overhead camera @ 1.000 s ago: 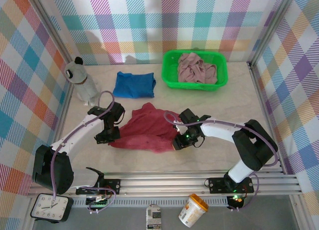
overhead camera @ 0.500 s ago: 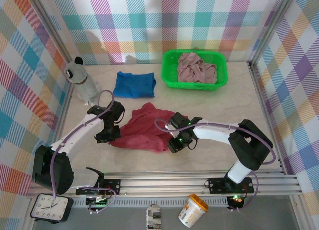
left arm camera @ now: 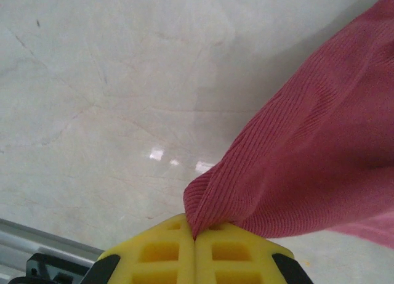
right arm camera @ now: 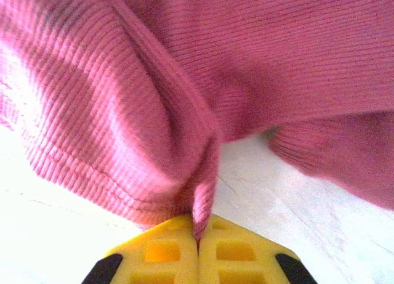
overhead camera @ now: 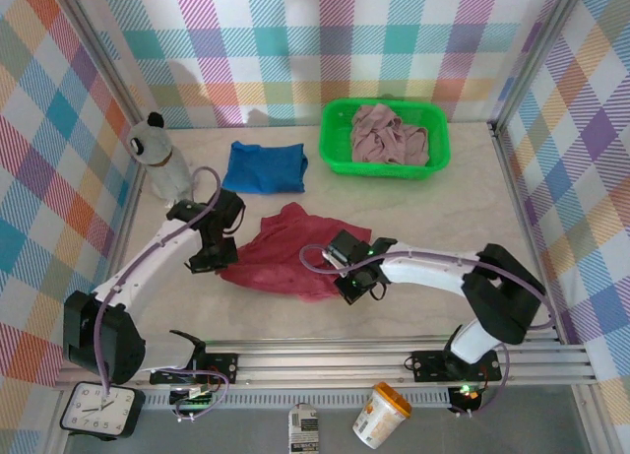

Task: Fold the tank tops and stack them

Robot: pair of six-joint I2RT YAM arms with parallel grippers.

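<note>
The dark red tank top (overhead camera: 285, 252) lies crumpled on the table's middle. My left gripper (overhead camera: 209, 259) is shut on its left edge; in the left wrist view the ribbed red cloth (left arm camera: 308, 154) is pinched at the meeting yellow fingertips (left arm camera: 163, 250). My right gripper (overhead camera: 349, 285) is shut on the lower right edge, where a fold of red cloth (right arm camera: 154, 99) runs down into the closed yellow fingertips (right arm camera: 237, 253). A folded royal blue tank top (overhead camera: 264, 166) rests flat at the back left. The pale pink tank top (overhead camera: 387, 137) is bunched inside the green basket (overhead camera: 335, 154).
A white-and-grey bottle-like figure (overhead camera: 162, 159) stands at the table's back left. The green basket sits at the back right near the chequered wall. A metal rail (overhead camera: 345, 356) runs along the near edge, with a clock (overhead camera: 98, 410) and a cup (overhead camera: 382, 415) below it.
My right gripper turned and closed on the red top's lower edge. The left arm shifted slightly upward, still holding the cloth's left edge.
</note>
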